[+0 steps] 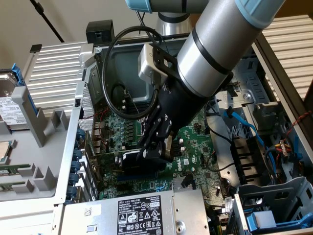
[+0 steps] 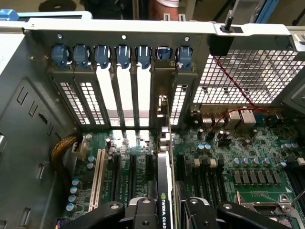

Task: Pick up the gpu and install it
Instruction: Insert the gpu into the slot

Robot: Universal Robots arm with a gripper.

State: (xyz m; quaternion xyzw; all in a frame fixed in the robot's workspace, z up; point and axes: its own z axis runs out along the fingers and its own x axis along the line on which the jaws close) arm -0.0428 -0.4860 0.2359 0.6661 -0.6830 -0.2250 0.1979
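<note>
matt black plastic gpu, perforated bare-metal case

Gpu upright on motherboard, between pincer fingers, inside case.

A computer-assembly test setup in a lab or workshop is indicated. An opened desktop PC case is laid on its side, with the green motherboard exposed and a labelled power supply seen along the case's near edge. A hard drive is noted beside the case at the exterior view's left. Blue-clipped expansion slot covers are seen along the rear wall. An industrial robot arm is positioned over the case.
</note>
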